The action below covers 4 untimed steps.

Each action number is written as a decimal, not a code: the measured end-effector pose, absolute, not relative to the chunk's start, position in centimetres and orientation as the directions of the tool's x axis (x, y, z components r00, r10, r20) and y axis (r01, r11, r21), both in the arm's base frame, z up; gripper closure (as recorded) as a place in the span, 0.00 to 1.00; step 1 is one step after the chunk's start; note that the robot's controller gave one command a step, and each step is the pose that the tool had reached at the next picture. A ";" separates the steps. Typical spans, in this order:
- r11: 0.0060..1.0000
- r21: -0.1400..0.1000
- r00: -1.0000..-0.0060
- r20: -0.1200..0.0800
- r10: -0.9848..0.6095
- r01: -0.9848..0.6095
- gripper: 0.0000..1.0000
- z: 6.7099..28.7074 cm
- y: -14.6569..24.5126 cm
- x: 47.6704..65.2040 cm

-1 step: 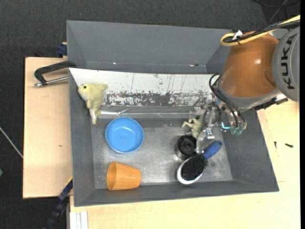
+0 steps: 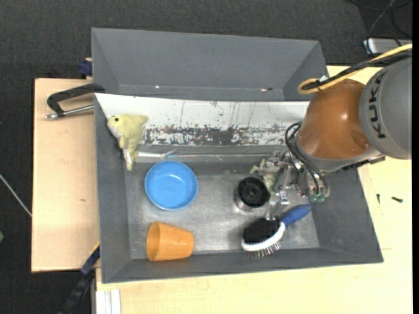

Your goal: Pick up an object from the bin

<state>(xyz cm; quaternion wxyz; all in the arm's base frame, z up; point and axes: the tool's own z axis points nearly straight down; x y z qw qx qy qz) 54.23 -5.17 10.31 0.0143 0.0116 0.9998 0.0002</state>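
Claw (image 2: 283, 187) sits low in grey metal bin (image 2: 112, 201); can't tell how wide it's open or if it holds anything. Just left of claw: small black round cap-like thing (image 2: 251, 191), prob. light, stiff, slick, so pinch across rim. Black-bristled brush w/ blue handle (image 2: 265, 234) just below claw.

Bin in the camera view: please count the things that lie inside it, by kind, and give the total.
yellow plush toy: 1
blue bowl: 1
orange cup: 1
round black thing: 1
brush with blue handle: 1
pale greenish thing: 1
Total: 6
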 end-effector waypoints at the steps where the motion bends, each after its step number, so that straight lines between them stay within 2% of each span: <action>1: 1.000 0.000 -1.000 -0.010 0.024 0.024 1.00 9.6 -5.2 53.7; 2: 1.000 0.001 -1.000 -0.009 0.018 0.018 1.00 13.3 -4.5 53.6; 3: 1.000 0.001 -1.000 0.002 0.018 0.018 0.00 13.0 -4.5 53.4; 4: 0.997 -0.001 -0.997 -0.033 -0.073 -0.073 0.00 9.8 -3.8 53.8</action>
